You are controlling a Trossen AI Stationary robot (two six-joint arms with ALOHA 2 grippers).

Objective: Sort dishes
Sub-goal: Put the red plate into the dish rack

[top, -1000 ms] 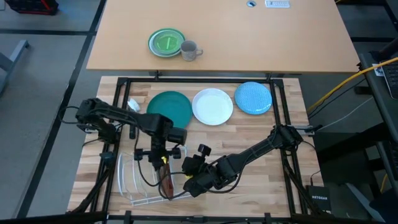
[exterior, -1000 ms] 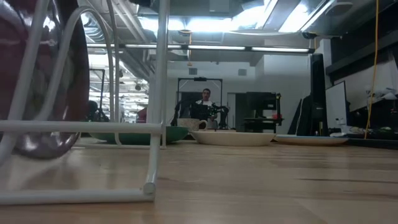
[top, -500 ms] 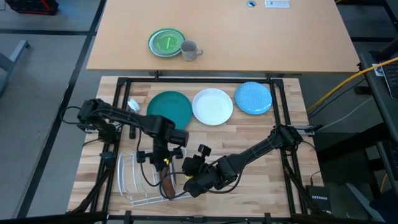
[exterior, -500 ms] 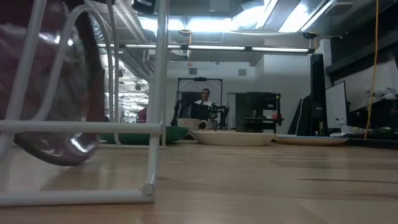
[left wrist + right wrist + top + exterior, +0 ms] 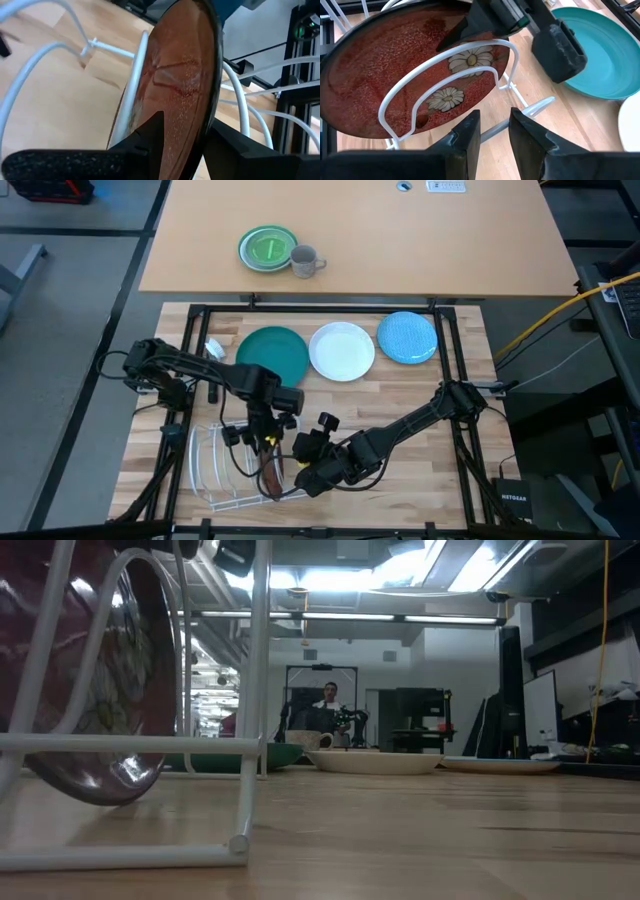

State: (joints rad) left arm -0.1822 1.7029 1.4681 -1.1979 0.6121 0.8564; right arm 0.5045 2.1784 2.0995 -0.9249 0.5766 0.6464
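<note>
The left gripper is seen spread astride the rim of the dark red flowered plate, which stands on edge in the white wire rack. The right gripper, at 3 o'clock of the rack, is parted and holds nothing. At 12 o'clock lie the teal plate, white plate and speckled blue plate.

Dark red plate speckled, with white daisies, in a white wire rack. Teal plate, plain white plate, speckled light blue plate; green plate, grey mug.
</note>
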